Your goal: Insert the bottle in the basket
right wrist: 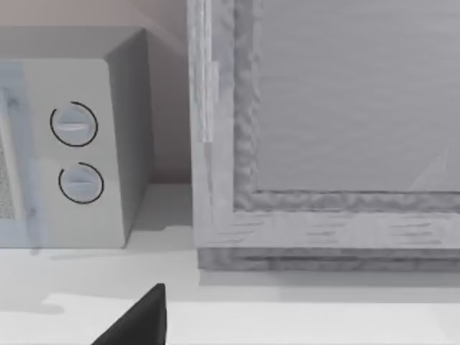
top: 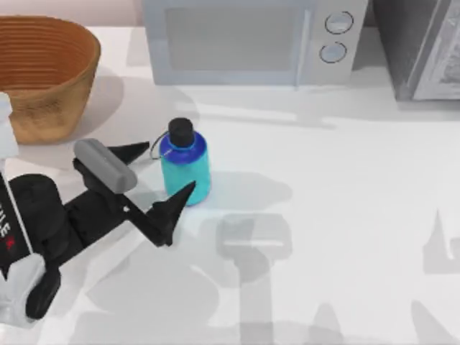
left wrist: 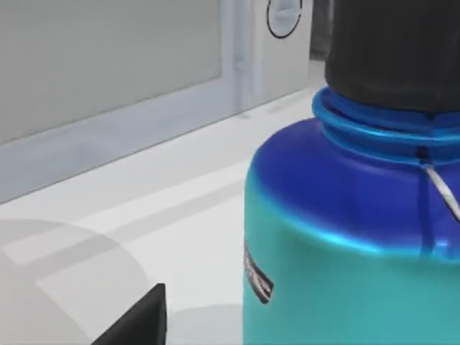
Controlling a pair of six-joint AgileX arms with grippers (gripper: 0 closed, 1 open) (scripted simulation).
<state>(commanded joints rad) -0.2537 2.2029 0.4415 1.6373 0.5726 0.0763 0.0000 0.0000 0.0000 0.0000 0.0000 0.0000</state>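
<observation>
The cyan bottle (top: 185, 169) stands upright on the white table, left of centre, its black cap (top: 181, 132) on top and a thin strap loop at the neck. My left gripper (top: 167, 171) is open, with its black fingers just short of the bottle's body. The left wrist view has the bottle (left wrist: 345, 244) very close, with one dark finger (left wrist: 140, 320) beside it. The wicker basket (top: 50, 108) sits at the back left corner, apart from the bottle. My right arm is parked; one of its fingers (right wrist: 136, 320) shows in the right wrist view.
A grey microwave (top: 251, 39) stands along the back edge behind the bottle. A grey cabinet (top: 424, 50) sits at the back right, close in front of the right wrist camera (right wrist: 323, 122). Bare table (top: 345, 215) spreads right of the bottle.
</observation>
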